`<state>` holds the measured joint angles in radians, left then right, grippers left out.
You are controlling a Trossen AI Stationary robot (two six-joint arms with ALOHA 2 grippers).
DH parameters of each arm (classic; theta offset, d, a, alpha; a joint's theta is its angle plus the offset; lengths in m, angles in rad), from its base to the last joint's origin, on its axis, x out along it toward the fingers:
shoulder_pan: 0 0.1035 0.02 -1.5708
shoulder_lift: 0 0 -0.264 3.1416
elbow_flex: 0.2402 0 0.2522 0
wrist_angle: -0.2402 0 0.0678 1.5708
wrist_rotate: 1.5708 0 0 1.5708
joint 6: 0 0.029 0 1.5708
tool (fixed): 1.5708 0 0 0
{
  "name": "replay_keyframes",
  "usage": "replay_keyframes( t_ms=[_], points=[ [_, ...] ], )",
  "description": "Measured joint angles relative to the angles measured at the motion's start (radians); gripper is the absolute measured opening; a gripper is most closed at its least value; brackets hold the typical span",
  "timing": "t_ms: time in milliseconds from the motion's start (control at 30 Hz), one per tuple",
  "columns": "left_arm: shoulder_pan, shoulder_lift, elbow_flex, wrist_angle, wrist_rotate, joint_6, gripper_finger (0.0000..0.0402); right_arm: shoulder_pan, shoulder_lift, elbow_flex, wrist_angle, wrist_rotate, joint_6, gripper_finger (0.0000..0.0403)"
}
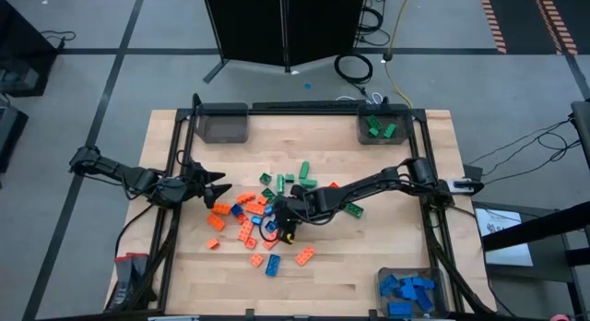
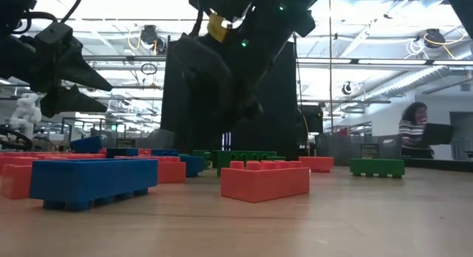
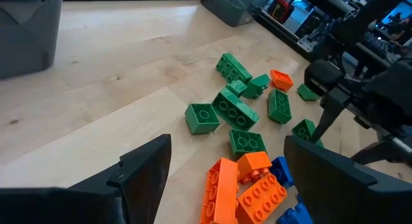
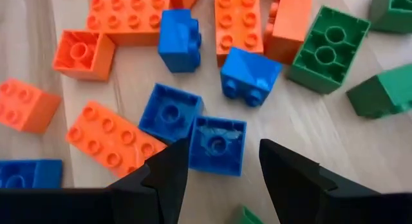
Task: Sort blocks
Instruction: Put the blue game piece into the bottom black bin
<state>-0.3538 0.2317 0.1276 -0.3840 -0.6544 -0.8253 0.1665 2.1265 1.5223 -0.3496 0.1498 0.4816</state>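
Observation:
Orange, green and blue blocks (image 1: 267, 210) lie scattered on the wooden table's middle. My right gripper (image 1: 284, 221) reaches in from the right and points steeply down over the pile. In the right wrist view it (image 4: 222, 163) is open, its fingers standing on either side of a square blue block (image 4: 217, 145) that lies hollow side up. Whether they touch it I cannot tell. My left gripper (image 1: 217, 187) hovers open at the pile's left edge, above the table, with nothing between its fingers (image 3: 145, 166).
A grey bin (image 1: 221, 125) stands at the far left and one with green blocks (image 1: 383, 127) at the far right. A bin of blue blocks (image 1: 410, 293) sits at the near right corner. Bare wood lies along the near edge. A person (image 2: 414, 131) sits beyond the table.

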Motion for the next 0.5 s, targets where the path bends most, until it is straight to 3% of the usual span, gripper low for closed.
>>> replay_keyframes(
  t_ms=[333, 500],
  points=[
    [0.0, 0.0, 0.0, 0.0, 0.0, 0.0, 0.0303, 0.011, 0.028, 0.0, 0.023, 0.001, 0.003, 0.0188],
    [0.0, 0.003, 0.0, 0.0, 0.001, 0.001, 0.0303, 0.013, 0.043, 0.001, 0.031, 0.001, 0.033, 0.0221]
  ],
)
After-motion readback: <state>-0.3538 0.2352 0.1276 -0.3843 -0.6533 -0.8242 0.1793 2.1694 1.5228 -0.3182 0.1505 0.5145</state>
